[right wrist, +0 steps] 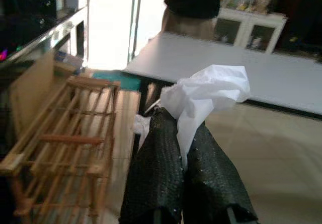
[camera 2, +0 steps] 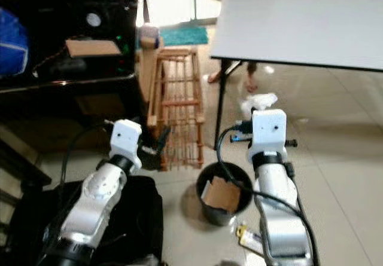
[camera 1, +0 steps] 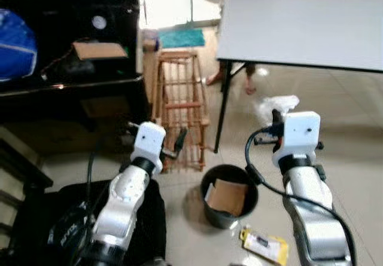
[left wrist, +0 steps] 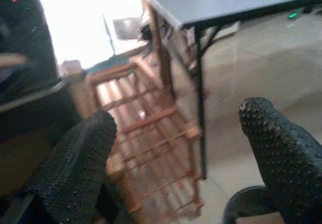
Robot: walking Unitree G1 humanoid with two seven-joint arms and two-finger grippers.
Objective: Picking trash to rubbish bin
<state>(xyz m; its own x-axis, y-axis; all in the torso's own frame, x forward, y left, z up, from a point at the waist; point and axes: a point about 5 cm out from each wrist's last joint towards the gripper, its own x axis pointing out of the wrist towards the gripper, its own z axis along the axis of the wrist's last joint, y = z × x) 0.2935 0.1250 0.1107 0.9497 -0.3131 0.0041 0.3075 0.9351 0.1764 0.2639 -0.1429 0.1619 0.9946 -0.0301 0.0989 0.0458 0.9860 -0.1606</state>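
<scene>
My right gripper (right wrist: 182,148) is shut on a crumpled white tissue (right wrist: 209,90), which sticks out above its black fingers (right wrist: 158,168). In the eye views the same tissue (camera 1: 276,106) is held up above and to the right of the black rubbish bin (camera 1: 210,211). The bin stands on the tiled floor between my arms and holds a piece of brown cardboard (camera 1: 228,197). A yellow and white wrapper (camera 1: 264,244) lies on the floor just right of the bin. My left gripper (left wrist: 176,153) is open and holds nothing, raised left of the bin near the wooden rack.
A wooden slatted rack (camera 1: 181,107) stands on the floor beyond the bin. A grey table (camera 1: 299,27) on black legs (camera 1: 222,110) fills the upper right, with a person's feet (camera 1: 248,85) behind it. Dark furniture (camera 1: 66,51) and a black bag (camera 1: 36,224) are on my left.
</scene>
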